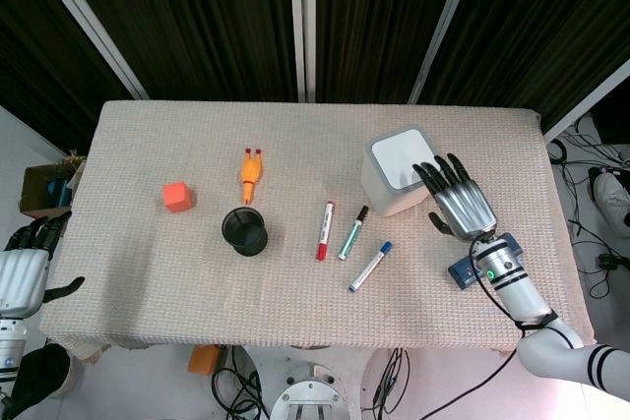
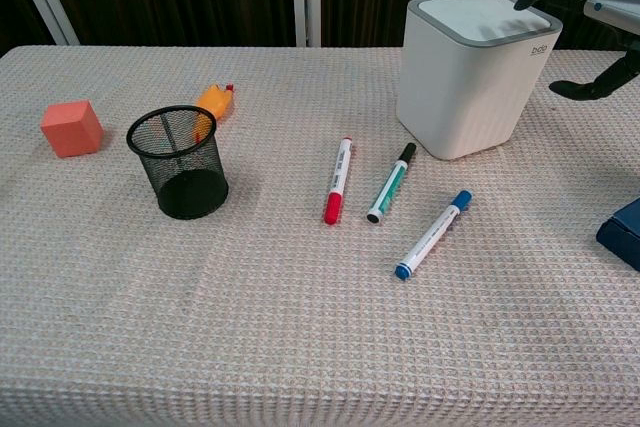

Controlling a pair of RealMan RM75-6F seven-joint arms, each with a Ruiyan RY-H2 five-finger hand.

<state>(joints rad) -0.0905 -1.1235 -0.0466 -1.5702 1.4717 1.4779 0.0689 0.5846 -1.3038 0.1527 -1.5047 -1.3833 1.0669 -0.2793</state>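
The right hand (image 1: 461, 199) hovered with fingers spread and nothing in its grasp, its fingertips over the lid edge of the white bin (image 1: 399, 170); whether they touched it could not be told. A dark blue block (image 1: 463, 272) lay under its wrist. The left hand (image 1: 25, 265) hung off the surface's (image 1: 148, 292) left edge, fingers apart, holding nothing. Left of the bin lay three markers: blue (image 1: 370, 267), green (image 1: 353, 232) and red (image 1: 325, 230). Further left stood a black mesh cup (image 1: 244, 231), with a rubber chicken (image 1: 252, 175) behind it and an orange cube (image 1: 177, 196) beyond.
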